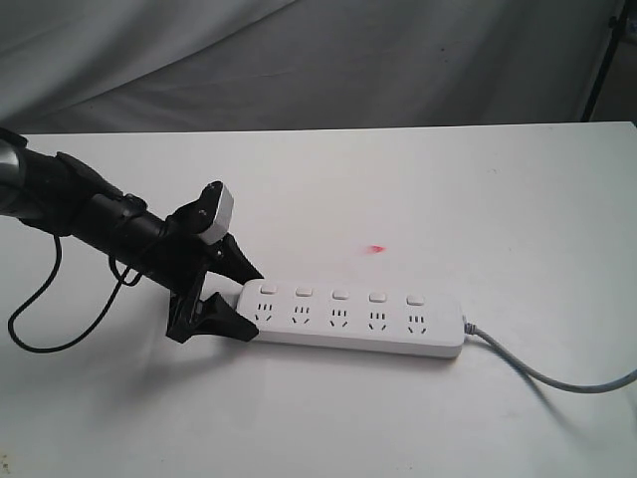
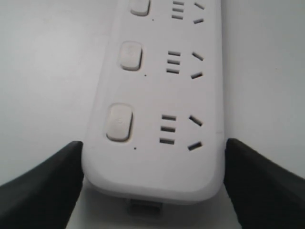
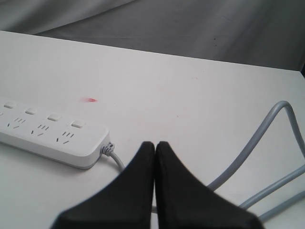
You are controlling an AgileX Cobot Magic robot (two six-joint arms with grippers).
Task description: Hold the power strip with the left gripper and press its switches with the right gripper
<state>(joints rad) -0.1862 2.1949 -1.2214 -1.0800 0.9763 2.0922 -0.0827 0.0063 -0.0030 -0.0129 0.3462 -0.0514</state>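
The left hand [image 1: 256, 305] sat low, squeezing one end of the power strip [image 1: 358, 321], and the right hand [image 3: 155, 144] hung shut near the cord [image 3: 267, 138].

Power strip [image 1: 353, 324] smooth white plastic, slight sheen; cord [image 1: 557, 376] grey matt rubbery; table [image 1: 448, 199] matt white; backdrop [image 1: 299, 60] wrinkled grey cloth.

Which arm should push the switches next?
The right gripper: its jaws are shut to a point and free, near the end of the strip where the cord leaves. The left gripper is busy, its jaws clasping the other end.
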